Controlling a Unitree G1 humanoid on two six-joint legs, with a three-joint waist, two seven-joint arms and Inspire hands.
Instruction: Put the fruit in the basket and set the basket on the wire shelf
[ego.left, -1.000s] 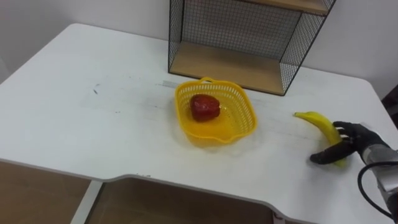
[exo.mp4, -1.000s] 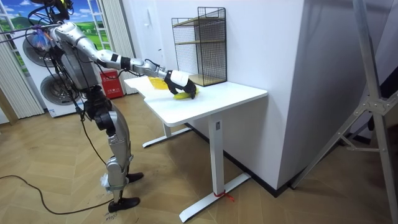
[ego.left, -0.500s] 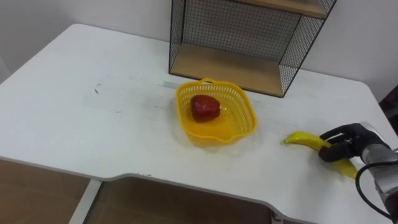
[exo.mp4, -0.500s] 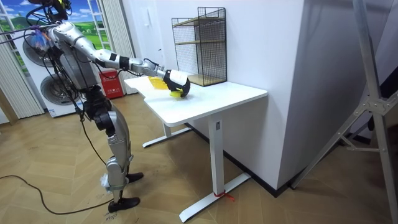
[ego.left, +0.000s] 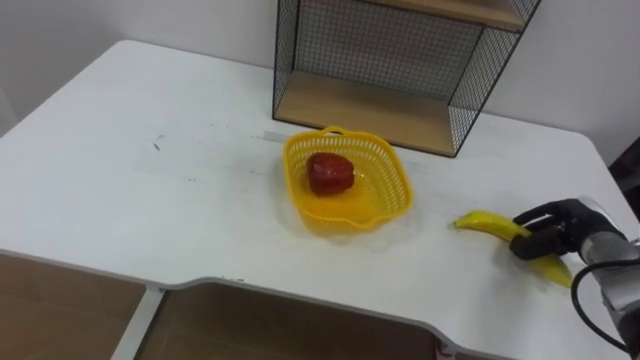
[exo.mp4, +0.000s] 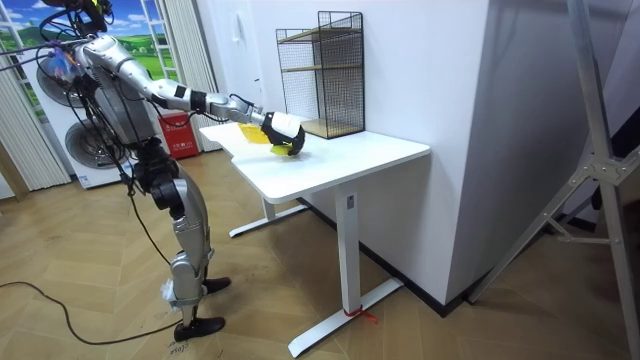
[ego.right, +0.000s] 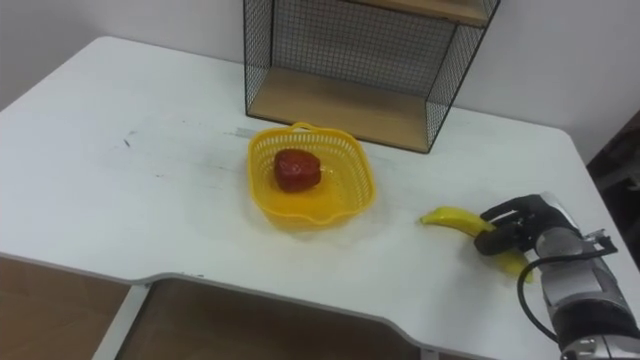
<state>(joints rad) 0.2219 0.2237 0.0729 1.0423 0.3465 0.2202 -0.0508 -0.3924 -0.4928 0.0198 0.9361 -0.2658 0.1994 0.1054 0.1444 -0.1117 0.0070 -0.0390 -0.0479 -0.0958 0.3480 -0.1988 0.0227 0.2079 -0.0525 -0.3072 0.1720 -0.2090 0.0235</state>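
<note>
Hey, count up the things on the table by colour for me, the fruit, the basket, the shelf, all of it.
Yellow: 2, the basket and the banana held by the right hand
Red: 1, the fruit in the basket
Black: 1, the wire shelf
Total: 4

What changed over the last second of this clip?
The right hand, curled round the banana, pulled it toward the table's front edge and turned it, so its free tip now points left toward the basket. The last half second brought almost no further motion. The basket, the red fruit in it and the wire shelf stayed put.
</note>
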